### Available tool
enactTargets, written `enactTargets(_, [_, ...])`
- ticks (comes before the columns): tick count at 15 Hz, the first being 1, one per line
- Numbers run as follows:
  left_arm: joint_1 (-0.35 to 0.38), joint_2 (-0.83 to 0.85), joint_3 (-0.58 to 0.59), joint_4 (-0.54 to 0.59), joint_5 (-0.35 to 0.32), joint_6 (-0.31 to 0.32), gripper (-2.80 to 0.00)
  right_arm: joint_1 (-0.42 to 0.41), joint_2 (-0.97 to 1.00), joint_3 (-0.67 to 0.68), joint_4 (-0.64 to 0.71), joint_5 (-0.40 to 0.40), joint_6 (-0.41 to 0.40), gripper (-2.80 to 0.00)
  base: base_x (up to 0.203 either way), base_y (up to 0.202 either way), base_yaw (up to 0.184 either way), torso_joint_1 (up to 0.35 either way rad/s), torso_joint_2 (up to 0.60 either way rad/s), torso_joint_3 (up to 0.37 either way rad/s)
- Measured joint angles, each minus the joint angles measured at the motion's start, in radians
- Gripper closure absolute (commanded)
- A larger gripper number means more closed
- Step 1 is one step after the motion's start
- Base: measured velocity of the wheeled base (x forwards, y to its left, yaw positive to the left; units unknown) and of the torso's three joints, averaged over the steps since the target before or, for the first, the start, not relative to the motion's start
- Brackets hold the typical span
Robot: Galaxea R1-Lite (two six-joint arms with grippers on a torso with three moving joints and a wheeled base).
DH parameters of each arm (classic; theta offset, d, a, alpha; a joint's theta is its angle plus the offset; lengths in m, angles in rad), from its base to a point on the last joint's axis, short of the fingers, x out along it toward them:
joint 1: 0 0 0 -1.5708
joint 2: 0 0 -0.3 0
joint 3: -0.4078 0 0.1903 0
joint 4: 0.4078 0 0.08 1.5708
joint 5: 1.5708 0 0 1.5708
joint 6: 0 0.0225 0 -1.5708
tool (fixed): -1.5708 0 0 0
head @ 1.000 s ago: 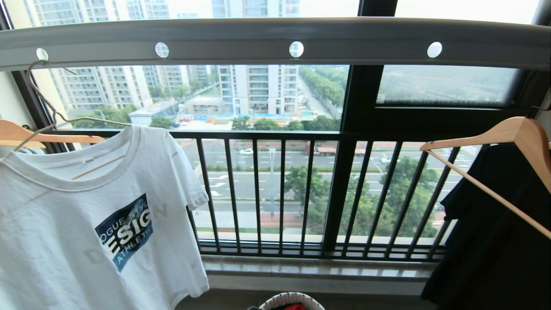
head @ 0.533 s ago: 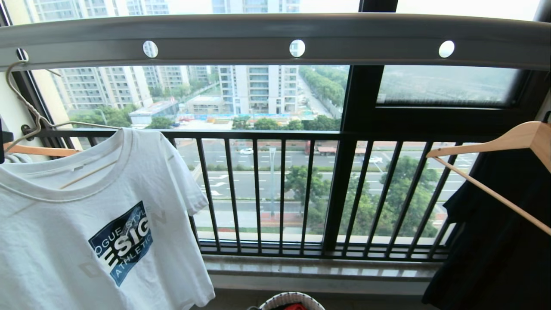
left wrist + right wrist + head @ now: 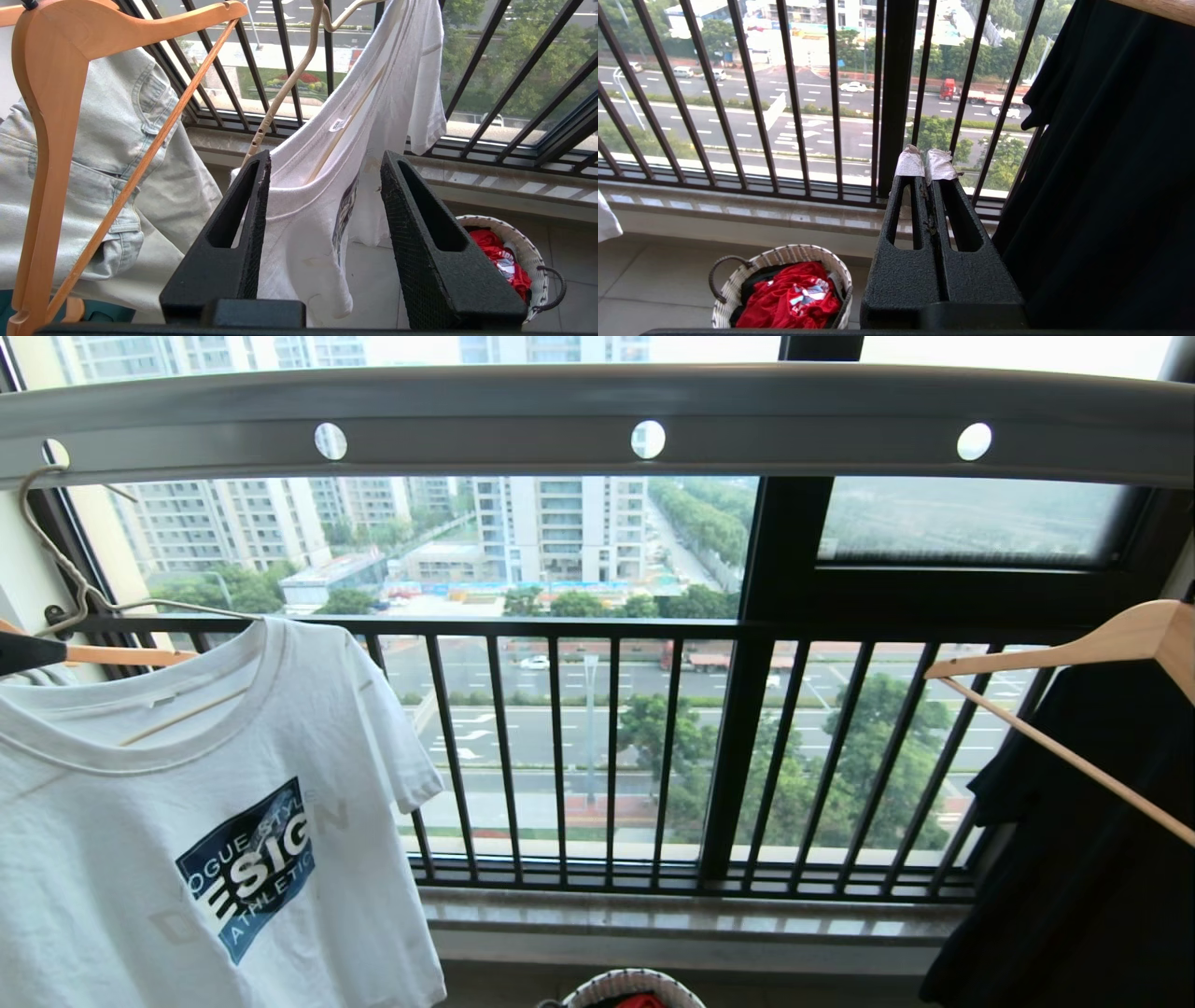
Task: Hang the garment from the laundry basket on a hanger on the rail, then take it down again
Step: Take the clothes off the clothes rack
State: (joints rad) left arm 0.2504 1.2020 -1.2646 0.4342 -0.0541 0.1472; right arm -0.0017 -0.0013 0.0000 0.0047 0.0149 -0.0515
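Fingers of the left gripper (image 3: 322, 172) stand apart and empty, the white "DESIGN" T-shirt (image 3: 327, 205) just beyond them on its thin cream wire hanger (image 3: 285, 93), collar running between, while the right gripper (image 3: 924, 165) stays pinched shut, farther off.

I count one white T-shirt (image 3: 187, 821) on one thin wire hanger (image 3: 65, 569), hooked into one rail (image 3: 597, 415) that shows four round holes in my head view. I see at least three wooden hangers, one (image 3: 51, 140) carrying a single pale denim garment (image 3: 107, 186) and another carrying a single black garment (image 3: 1083, 859). On the floor I make out one woven basket (image 3: 784, 259) with one red cloth (image 3: 789, 298) in it, and two grippers on my wrist cameras, the left gripper (image 3: 324, 168) and the right gripper (image 3: 927, 163).
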Motion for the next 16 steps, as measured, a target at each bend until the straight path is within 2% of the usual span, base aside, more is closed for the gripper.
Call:
enactTargets(4, [0.017, -0.013, 0.003, -0.008, -0.074, 0.000, -2.80, 0.000, 0.000, 0.000, 0.000, 0.000, 0.000, 0.00, 0.000, 0.000, 0.000, 0.000, 0.00, 0.000])
enactTargets(9, [0.154, 0.017, 0.001, -0.079, -0.250, 0.001, -2.80, 0.000, 0.000, 0.000, 0.000, 0.000, 0.000, 0.00, 0.000, 0.000, 0.000, 0.000, 0.00, 0.000])
enactTargets(11, [0.170, 0.031, 0.007, -0.087, -0.295, 0.003, -2.80, 0.000, 0.000, 0.000, 0.000, 0.000, 0.000, 0.00, 0.000, 0.000, 0.000, 0.000, 0.00, 0.000])
enactTargets(14, [0.174, 0.047, 0.019, -0.089, -0.404, 0.004, -2.80, 0.000, 0.000, 0.000, 0.000, 0.000, 0.000, 0.00, 0.000, 0.000, 0.000, 0.000, 0.00, 0.000])
enactTargets(16, [0.175, 0.071, 0.025, -0.115, -0.429, 0.001, -2.80, 0.000, 0.000, 0.000, 0.000, 0.000, 0.000, 0.00, 0.000, 0.000, 0.000, 0.000, 0.00, 0.000])
